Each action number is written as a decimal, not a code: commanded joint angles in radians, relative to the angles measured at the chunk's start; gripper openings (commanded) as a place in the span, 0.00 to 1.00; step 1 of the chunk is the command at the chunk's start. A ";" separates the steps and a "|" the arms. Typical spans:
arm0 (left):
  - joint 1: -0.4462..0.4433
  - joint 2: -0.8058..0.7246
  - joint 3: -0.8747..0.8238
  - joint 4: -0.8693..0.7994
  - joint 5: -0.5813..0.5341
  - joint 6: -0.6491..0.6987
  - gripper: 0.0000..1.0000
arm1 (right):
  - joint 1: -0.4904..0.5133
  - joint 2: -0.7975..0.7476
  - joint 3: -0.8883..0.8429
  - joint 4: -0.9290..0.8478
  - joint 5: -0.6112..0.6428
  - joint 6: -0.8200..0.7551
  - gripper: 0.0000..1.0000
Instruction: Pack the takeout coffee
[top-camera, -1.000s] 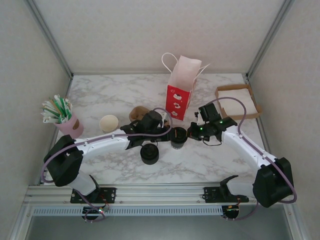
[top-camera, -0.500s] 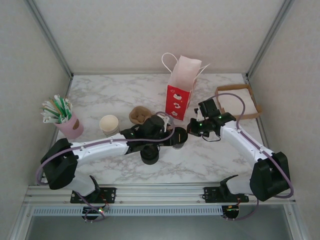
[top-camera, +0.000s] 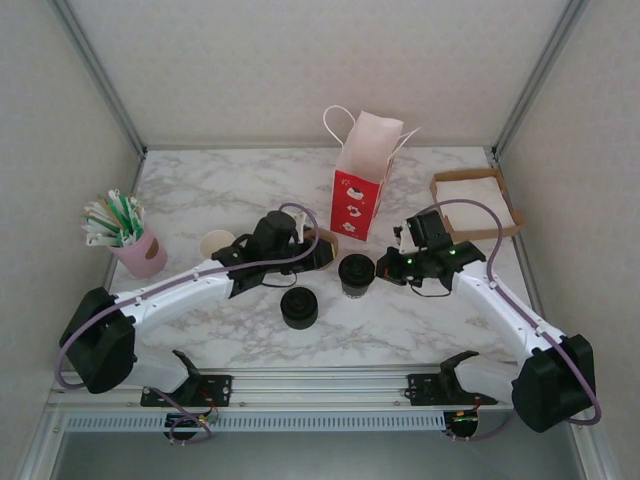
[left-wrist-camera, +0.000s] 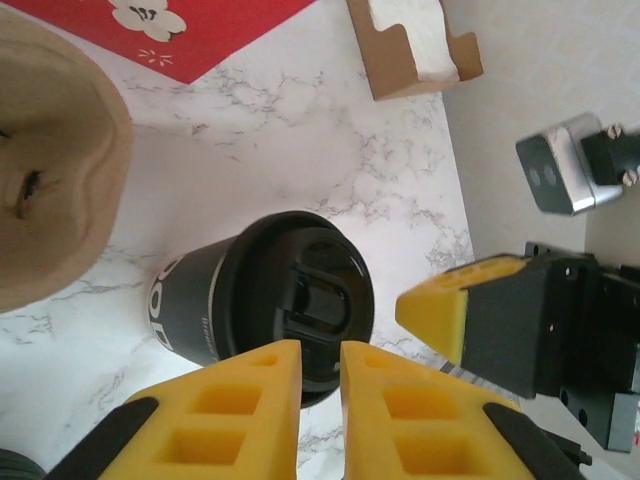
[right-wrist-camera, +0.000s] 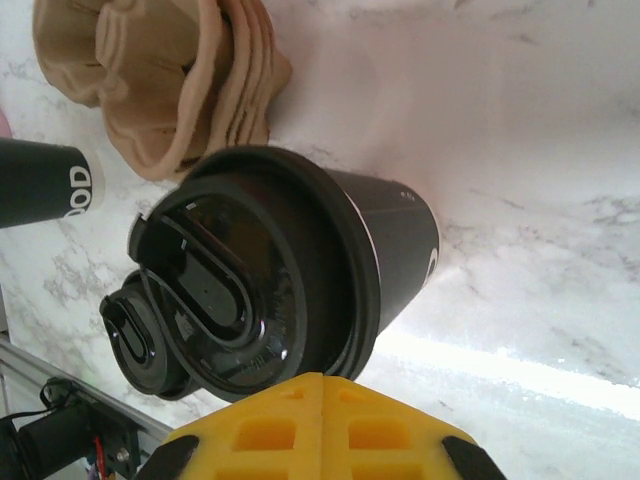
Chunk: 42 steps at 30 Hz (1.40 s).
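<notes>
The takeout coffee (top-camera: 356, 273), a dark-banded paper cup under a round black lid (left-wrist-camera: 300, 300), stands upright on the marble between my two grippers. My left gripper (top-camera: 328, 258) hovers just left of it. Its yellow fingers (left-wrist-camera: 250, 400) stand a narrow gap apart with nothing between them, tips above the lid's near rim. My right gripper (top-camera: 381, 270) is shut, its fingertips (right-wrist-camera: 322, 385) pressed together at the lid's right edge (right-wrist-camera: 250, 280). The cup's dark wall (right-wrist-camera: 400, 235) shows beneath the lid.
A red and pink paper bag (top-camera: 360, 190) stands open behind the cup. A short stack of black lids (top-camera: 299, 307) sits in front, brown sleeves (right-wrist-camera: 170, 80) behind left. White cups (top-camera: 215, 245), a pink straw holder (top-camera: 130, 240) and a cardboard napkin tray (top-camera: 478, 200) flank the sides.
My left arm has drawn back to the left, away from over the cup, and its fingers have parted slightly. The right gripper stays shut beside the cup. The cup has not moved.
</notes>
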 joint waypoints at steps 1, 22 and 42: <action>0.011 0.042 -0.015 0.064 0.082 0.015 0.17 | -0.006 0.011 -0.021 0.029 -0.051 0.020 0.00; 0.012 0.183 -0.030 0.129 0.105 0.006 0.14 | -0.005 0.076 -0.058 0.077 -0.060 0.018 0.00; 0.011 0.134 -0.041 0.104 0.081 -0.001 0.14 | -0.004 0.042 -0.002 -0.012 -0.023 0.000 0.08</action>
